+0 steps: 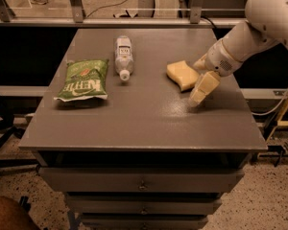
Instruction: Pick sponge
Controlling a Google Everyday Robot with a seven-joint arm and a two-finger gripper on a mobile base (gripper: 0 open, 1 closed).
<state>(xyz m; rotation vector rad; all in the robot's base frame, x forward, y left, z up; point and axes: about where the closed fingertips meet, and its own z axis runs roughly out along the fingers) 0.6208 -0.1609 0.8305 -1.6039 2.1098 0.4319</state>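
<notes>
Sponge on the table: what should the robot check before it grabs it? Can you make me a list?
1. Sponge in plain view, resting on the table: ok.
2. Gripper close to the sponge, on the side away from the bottle: ok.
3. Gripper holding the sponge: not ok, it is beside it.
4. Bottle and chip bag apart from the sponge: ok.
5. Gripper touching the sponge: cannot tell.

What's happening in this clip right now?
A single robot arm reaches in from the right, its gripper low over the grey drawer table, close beside the yellow sponge. The sponge lies flat on the tabletop, not yet lifted. A green chip bag and a plastic bottle lie further left.
</notes>
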